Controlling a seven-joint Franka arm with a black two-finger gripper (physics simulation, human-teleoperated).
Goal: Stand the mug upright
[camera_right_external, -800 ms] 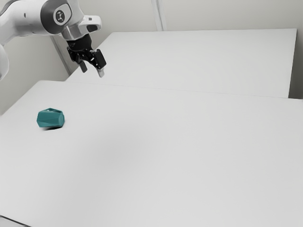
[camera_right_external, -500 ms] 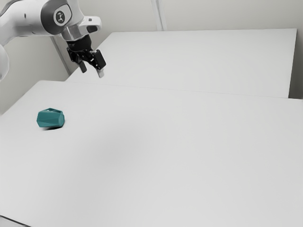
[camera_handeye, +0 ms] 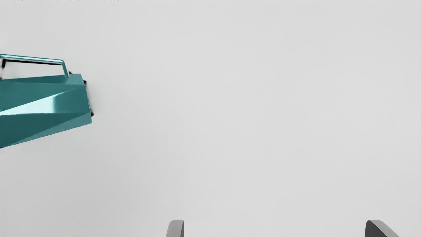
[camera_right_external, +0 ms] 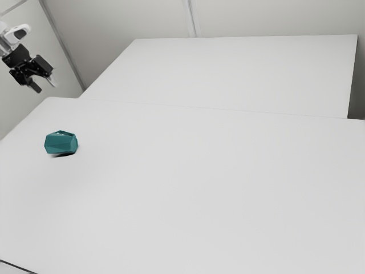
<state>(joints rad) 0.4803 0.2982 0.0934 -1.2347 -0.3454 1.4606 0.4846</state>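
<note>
My black two-finger claw is raised, its two fingers spread wide apart with only empty space between them, so I have hold of nothing. The task's thing is a glossy teal mug with flat, angular facets. It lies on its side on the smooth white table, toward the exterior view's left, well apart from my fingers. A thin, angular teal handle stands out from the mug's flank, on the side facing away from my fingertips. The body tapers toward one end, its facets running lengthwise in darker and lighter teal, and one catches a bright, whitish streak of light. Dark shadow shows along the narrower end and beneath the mug. What I count: one mug, with one handle; two fingers; one table under the mug, and one further white flat surface past a thin seam.
</note>
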